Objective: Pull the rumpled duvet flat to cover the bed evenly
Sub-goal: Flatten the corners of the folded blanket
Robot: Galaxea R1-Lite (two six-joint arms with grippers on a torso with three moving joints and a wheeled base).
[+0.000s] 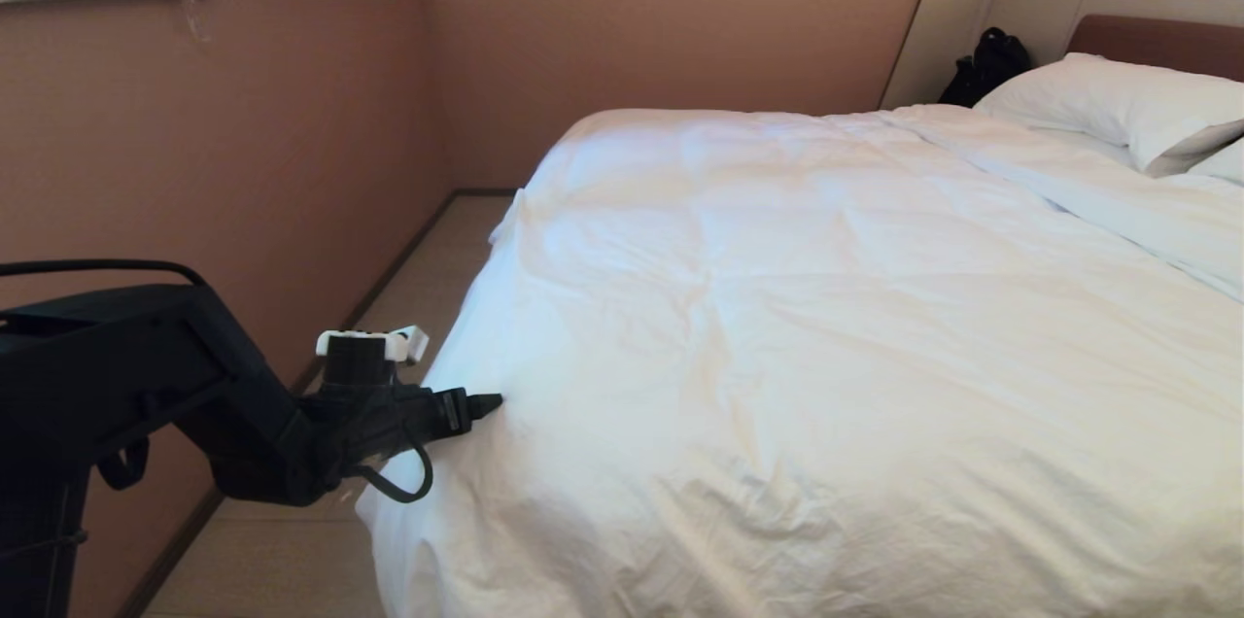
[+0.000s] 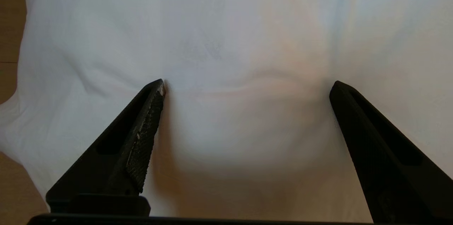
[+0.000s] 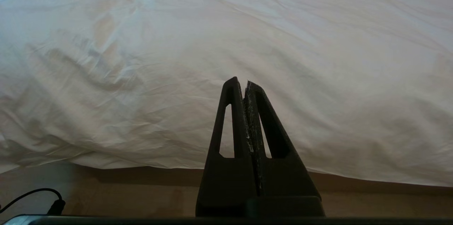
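The white puffy duvet point(image 1: 826, 326) lies spread over the bed point(image 1: 1157, 40), hanging down its near and left sides with shallow wrinkles. My left gripper point(image 1: 491, 401) is at the duvet's left side near the foot corner, its tips against the cloth. In the left wrist view the left gripper point(image 2: 247, 85) stands open, both tips pressing on the duvet point(image 2: 240, 34), with a soft bulge of cloth between them and nothing pinched. My right gripper point(image 3: 245, 82) is shut and empty, parked low in front of the duvet's point(image 3: 226, 41) hanging edge.
A pink wall point(image 1: 224, 161) runs close along the bed's left side, leaving a narrow strip of wooden floor point(image 1: 428, 258). White pillows point(image 1: 1118, 108) lie at the headboard, and a black bag point(image 1: 986, 64) sits in the far corner beside them.
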